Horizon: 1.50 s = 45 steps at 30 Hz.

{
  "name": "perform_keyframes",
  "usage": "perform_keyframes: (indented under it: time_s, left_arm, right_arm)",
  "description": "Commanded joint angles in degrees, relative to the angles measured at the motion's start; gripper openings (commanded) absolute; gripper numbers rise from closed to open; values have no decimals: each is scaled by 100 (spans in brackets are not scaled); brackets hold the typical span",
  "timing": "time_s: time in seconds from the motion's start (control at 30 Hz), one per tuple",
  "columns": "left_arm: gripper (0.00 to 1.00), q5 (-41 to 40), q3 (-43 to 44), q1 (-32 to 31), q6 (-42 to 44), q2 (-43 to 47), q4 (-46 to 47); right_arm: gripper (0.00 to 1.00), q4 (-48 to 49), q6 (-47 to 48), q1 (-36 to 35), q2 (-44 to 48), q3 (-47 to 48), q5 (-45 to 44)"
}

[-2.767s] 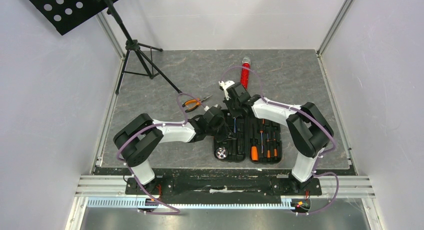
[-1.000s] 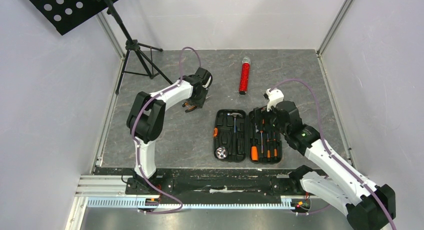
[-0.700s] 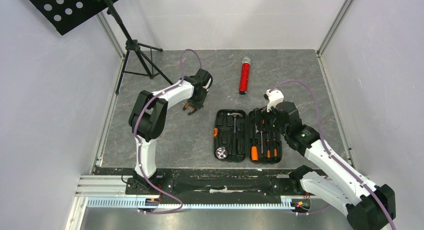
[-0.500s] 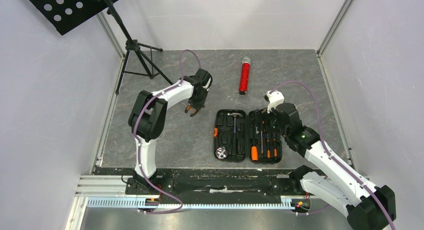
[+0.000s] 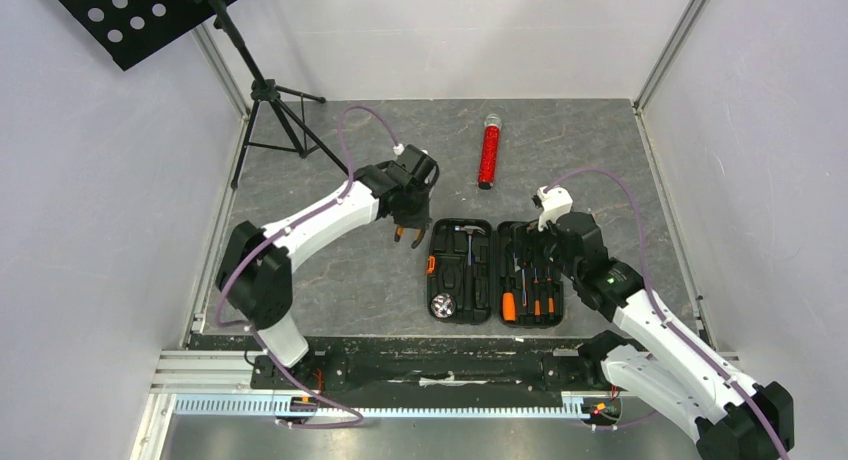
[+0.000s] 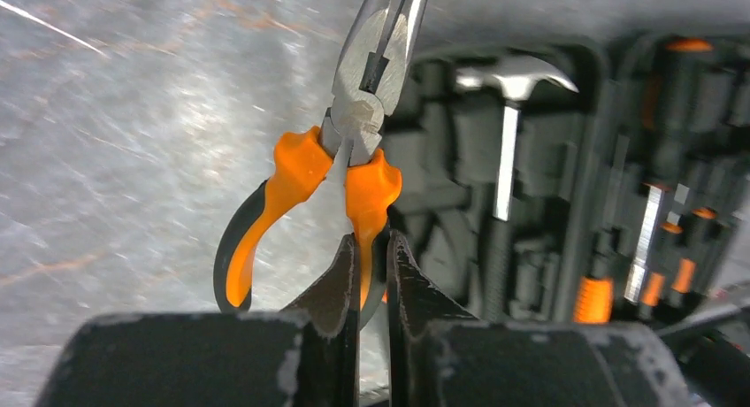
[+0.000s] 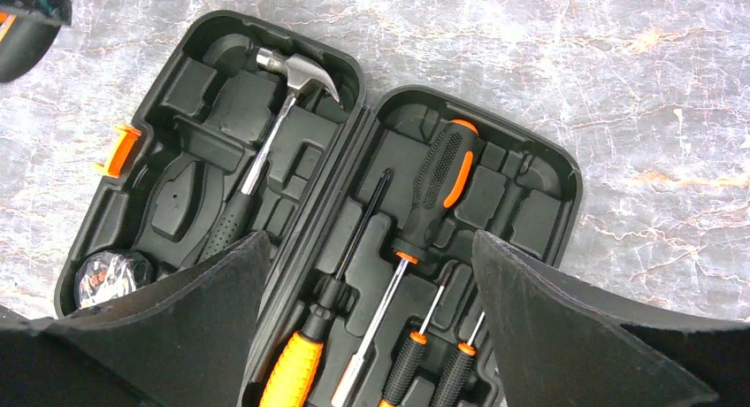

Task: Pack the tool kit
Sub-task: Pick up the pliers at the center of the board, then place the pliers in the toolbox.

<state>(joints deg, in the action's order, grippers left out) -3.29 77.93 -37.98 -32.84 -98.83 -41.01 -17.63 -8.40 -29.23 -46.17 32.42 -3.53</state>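
The tool kit case (image 5: 452, 280) lies open near the table's front. Its left half holds a hammer (image 7: 292, 80) and an orange latch (image 7: 119, 150); its right half holds several orange-and-black screwdrivers (image 7: 442, 172). My left gripper (image 5: 408, 223) is just left of the case's far left corner, shut on one orange handle of the pliers (image 6: 354, 115). The plier nose points ahead over the case's edge (image 6: 442, 186). My right gripper (image 7: 370, 239) hangs wide open above the screwdriver half, holding nothing.
A red tube (image 5: 489, 155) lies on the mat beyond the case. A black tripod (image 5: 280, 110) with a perforated music-stand plate (image 5: 130, 10) stands at the far left corner. A shiny round item (image 7: 110, 279) sits in the case's near left corner.
My left gripper has shut on the pliers, which lay on the mat left of the case, and carried them right and nearer to its far left corner. The right arm has risen, moved right and opened its gripper wide.
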Motion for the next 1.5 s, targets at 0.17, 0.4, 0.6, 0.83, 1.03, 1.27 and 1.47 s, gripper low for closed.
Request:
perform_keyframes:
  time_s: [0.17, 0.4, 0.6, 0.83, 1.03, 1.27, 1.47]
  left_arm:
    - [4, -814, -163, -1501, -2162, 366, 308]
    - [3, -976, -261, -1882, -2778, 50, 676]
    - [4, -1078, -412, -1950, -3287, -111, 1015]
    - [6, -1095, -548, -1950, -3771, -379, 1166]
    - [8, -1352, -718, -1950, -3840, -397, 1074]
    - [13, -1287, -788, -1976, -3861, -354, 984]
    - [32, -1307, -770, -2009, -3827, -222, 887]
  right_arm:
    - [88, 171, -82, 18, 269, -147, -71]
    - [88, 121, -53, 30, 380, -192, -110]
    - [88, 119, -45, 32, 377, -237, -113]
    - [89, 123, -43, 29, 320, -220, -83]
    - [89, 146, -59, 32, 274, -228, -27]
    - [89, 200, -100, 32, 209, -194, 82]
    - [89, 268, -125, 36, 104, -133, 205]
